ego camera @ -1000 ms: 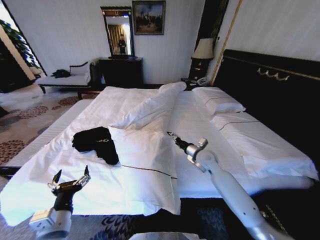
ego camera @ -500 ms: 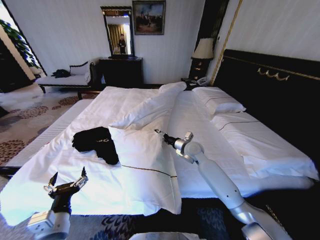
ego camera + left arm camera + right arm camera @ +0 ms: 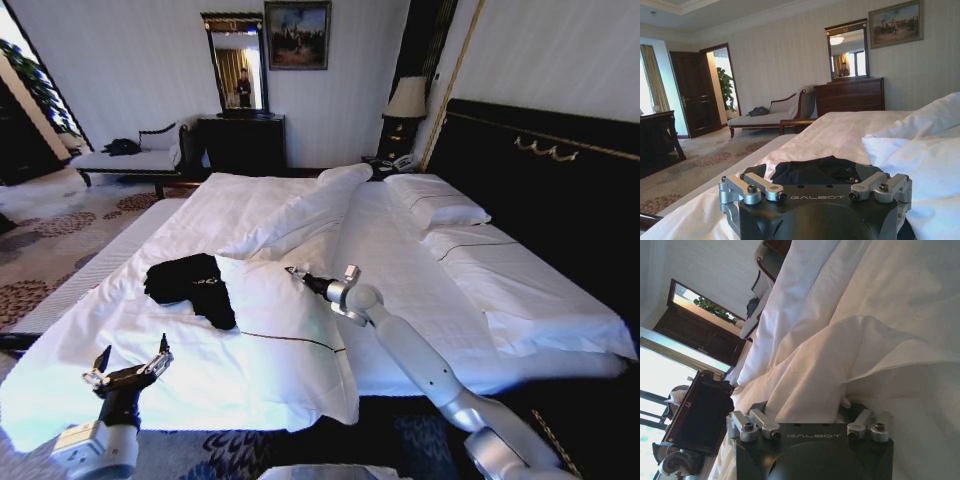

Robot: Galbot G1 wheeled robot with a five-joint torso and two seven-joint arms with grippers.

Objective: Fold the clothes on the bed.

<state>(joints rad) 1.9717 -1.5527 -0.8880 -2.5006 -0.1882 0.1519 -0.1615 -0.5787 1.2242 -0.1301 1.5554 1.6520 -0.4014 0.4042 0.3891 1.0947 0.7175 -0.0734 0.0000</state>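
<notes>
left hand: released, fingers spread wide, low over the near edge of the bed, well short of the clothes. right hand: reaching across the white duvet toward the middle of the bed, tip just above a raised fold; open or clenched cannot be told. clothes: black t-shirt, bunched in a heap on the white cover, left half of the bed, between the two hands and touching neither; also dark and crumpled just beyond the left hand in the left wrist view. pillows: white, by the dark headboard. chaise, dresser, mirror: against the far wall.
</notes>
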